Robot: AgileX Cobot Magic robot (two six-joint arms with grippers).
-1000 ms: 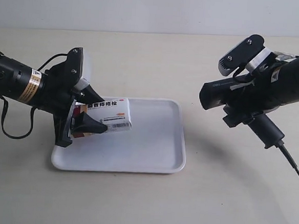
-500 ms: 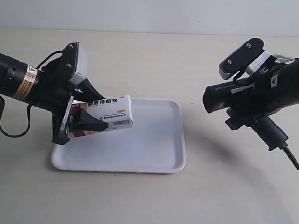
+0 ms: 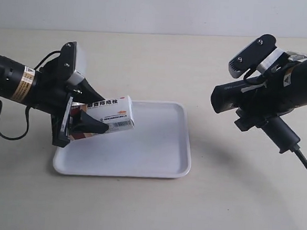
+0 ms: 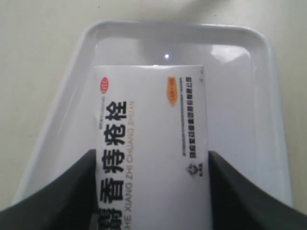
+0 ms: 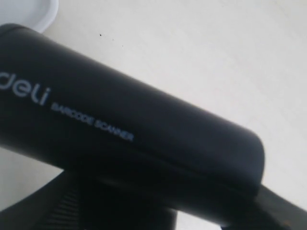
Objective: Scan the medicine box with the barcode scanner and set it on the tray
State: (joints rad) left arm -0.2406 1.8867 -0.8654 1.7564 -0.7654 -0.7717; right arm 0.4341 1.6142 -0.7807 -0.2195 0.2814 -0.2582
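The white medicine box with its dark red end hangs just above the left part of the white tray. My left gripper is shut on the medicine box, its black fingers pressing both long sides of the box over the tray. At the exterior view's right, my right gripper is shut on the black barcode scanner, held in the air with its head toward the tray. The scanner body fills the right wrist view and hides the fingers there.
The scanner's black cable trails off toward the lower right. A black cable loops under the arm at the exterior view's left. Beige tabletop lies all round the tray.
The left gripper has stayed almost in place, tilting the box a little more. The right arm with the scanner has shifted a little right.
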